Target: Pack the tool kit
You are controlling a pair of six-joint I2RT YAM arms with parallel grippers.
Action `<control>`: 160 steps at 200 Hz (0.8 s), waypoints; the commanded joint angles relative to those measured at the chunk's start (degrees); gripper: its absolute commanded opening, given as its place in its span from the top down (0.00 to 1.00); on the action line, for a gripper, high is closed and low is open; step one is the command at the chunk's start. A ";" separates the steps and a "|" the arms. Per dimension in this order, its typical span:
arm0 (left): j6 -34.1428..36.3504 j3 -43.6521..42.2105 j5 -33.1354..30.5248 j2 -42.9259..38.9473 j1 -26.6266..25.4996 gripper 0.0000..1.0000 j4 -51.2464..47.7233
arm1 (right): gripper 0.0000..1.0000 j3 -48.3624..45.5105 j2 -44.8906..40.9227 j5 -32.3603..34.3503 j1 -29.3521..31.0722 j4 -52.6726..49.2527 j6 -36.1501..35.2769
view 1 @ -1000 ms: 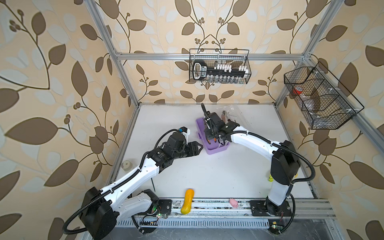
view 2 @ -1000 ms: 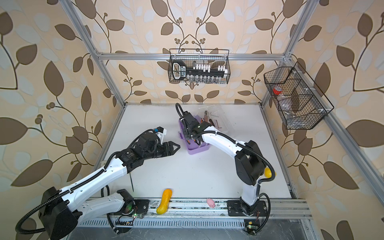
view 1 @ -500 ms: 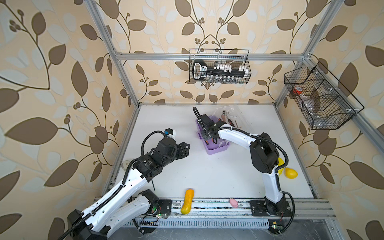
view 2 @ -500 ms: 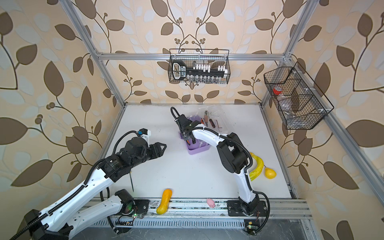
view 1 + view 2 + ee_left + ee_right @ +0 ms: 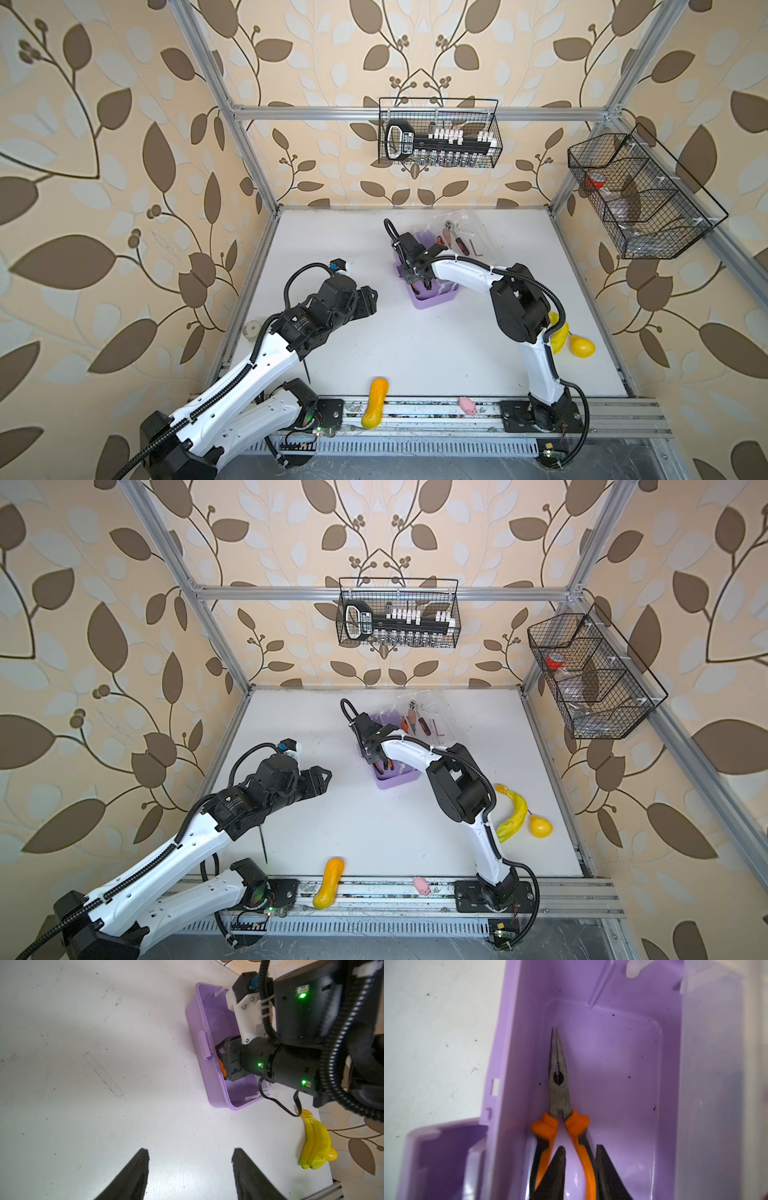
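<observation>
The tool kit (image 5: pixel 437 297) (image 5: pixel 397 780) is a lilac box standing open behind the table's middle. Orange-handled pliers (image 5: pixel 559 1088) lie on its floor (image 5: pixel 616 1059) along one wall. My right gripper (image 5: pixel 580 1147) (image 5: pixel 415 277) reaches down into the box. Its jaws stand slightly apart astride one pliers handle, with a gap showing beside it. My left gripper (image 5: pixel 191 1150) (image 5: pixel 371 298) hovers open and empty over bare table, left of the box (image 5: pixel 207 1076). A clear tray (image 5: pixel 463 241) with a screwdriver and other small tools lies just behind the box.
A banana bunch (image 5: pixel 559 336) and a lemon (image 5: pixel 582 345) lie at the right edge. At the front rail lie a yellow gourd (image 5: pixel 375 402) and a pink piece (image 5: pixel 467 405). Wire baskets hang on the back wall (image 5: pixel 438 143) and the right wall (image 5: pixel 640 199).
My right gripper's jaws have widened around the pliers handle inside the box. The right arm's elbow swung back, uncovering the banana and lemon. The left arm drew back to the left.
</observation>
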 commanded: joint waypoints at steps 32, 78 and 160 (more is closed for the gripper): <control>-0.34 1.75 -0.23 1.20 -0.06 0.33 0.54 | 0.70 0.94 -3.31 -3.67 -0.15 -0.42 1.63; -0.16 2.73 -0.85 2.94 0.11 0.33 0.78 | 0.70 1.01 -12.59 -6.97 -1.22 -0.20 2.49; -0.35 4.68 1.53 10.78 0.61 0.33 3.80 | 0.66 -19.38 -41.98 -10.24 -8.88 4.47 5.78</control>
